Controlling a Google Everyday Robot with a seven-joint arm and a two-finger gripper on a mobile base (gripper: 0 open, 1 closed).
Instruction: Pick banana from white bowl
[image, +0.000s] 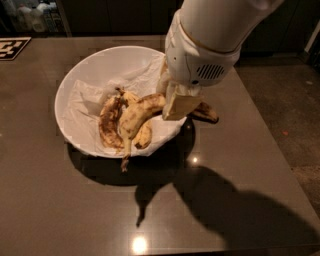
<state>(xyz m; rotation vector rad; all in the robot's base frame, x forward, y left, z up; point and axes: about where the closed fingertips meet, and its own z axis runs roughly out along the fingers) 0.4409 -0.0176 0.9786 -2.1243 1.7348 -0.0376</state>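
Observation:
The white bowl (75, 70) stands on the dark table, lined with crumpled white paper (85, 102). My gripper (175, 111) comes down from the large white arm over the bowl's right side and is shut on the banana (140, 111), the long speckled one. One pale finger (179, 104) crosses in front of it. The banana lies tilted, with its dark tip (207, 114) sticking out past the bowl's right rim and its thin stem (125, 161) hanging over the front rim. Two shorter, browner bananas (109, 122) lie in the bowl under and beside it.
A glossy dark table (60, 210) carries the bowl, with a black-and-white tag (11, 48) at its far left corner. The table's right edge borders a dark floor (290, 115). The arm's shadow falls across the front of the table.

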